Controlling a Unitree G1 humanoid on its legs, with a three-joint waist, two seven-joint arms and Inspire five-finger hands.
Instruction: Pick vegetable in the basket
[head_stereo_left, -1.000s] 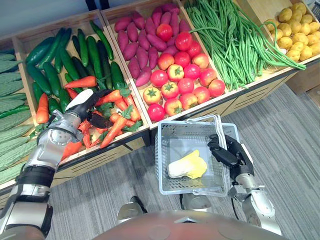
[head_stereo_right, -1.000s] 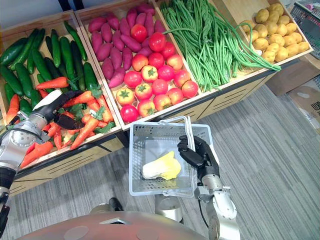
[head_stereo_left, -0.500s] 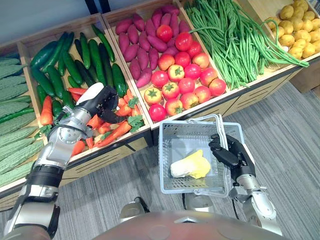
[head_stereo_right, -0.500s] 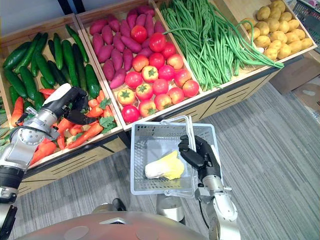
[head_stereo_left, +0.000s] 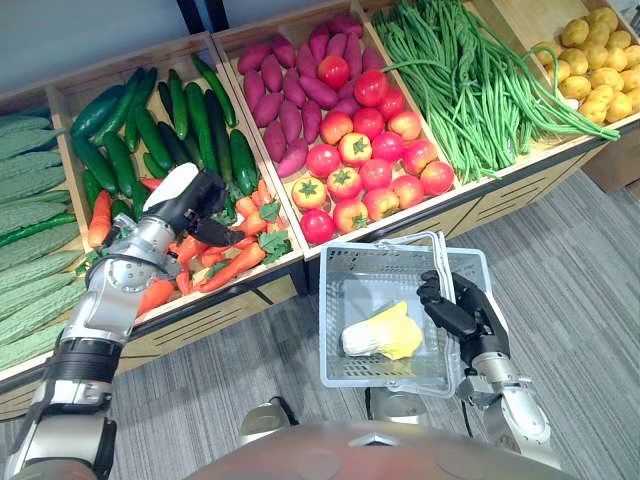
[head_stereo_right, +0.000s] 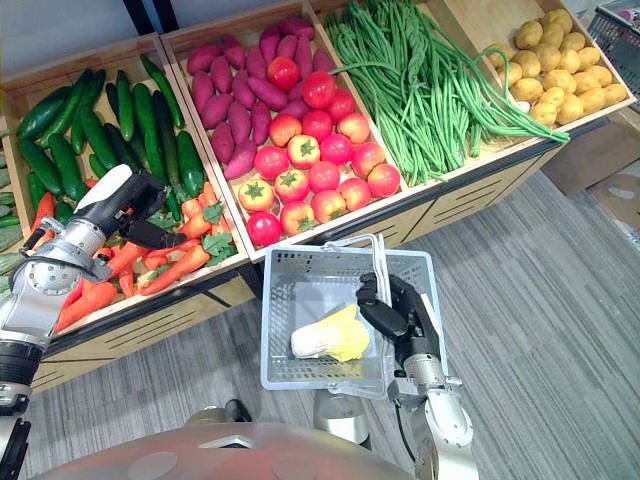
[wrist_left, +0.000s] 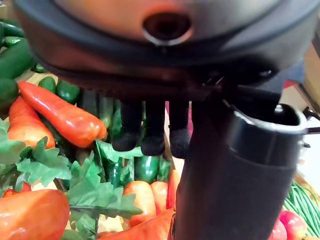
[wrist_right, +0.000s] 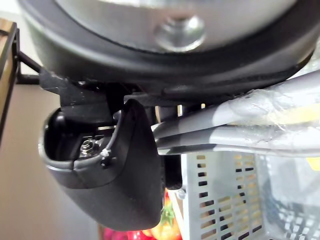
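The right hand (head_stereo_left: 458, 310) has its fingers clamped round the handle (head_stereo_left: 440, 262) of the grey basket (head_stereo_left: 332, 330), held above the carpeted floor; a pale yellow cabbage (head_stereo_left: 378, 333) lies inside the basket, toward its near wall. Beyond the basket and to its left, the left hand (head_stereo_left: 185, 195) hovers low over the carrots (head_stereo_left: 235, 262) in a wooden bin (head_stereo_left: 200, 322); its fingers (wrist_left: 152, 135) hang apart from the thumb (wrist_left: 235, 170) with nothing between them, tips just above the leafy carrot tops; tomatoes (head_stereo_left: 360, 165) fill the bin straight beyond the basket.
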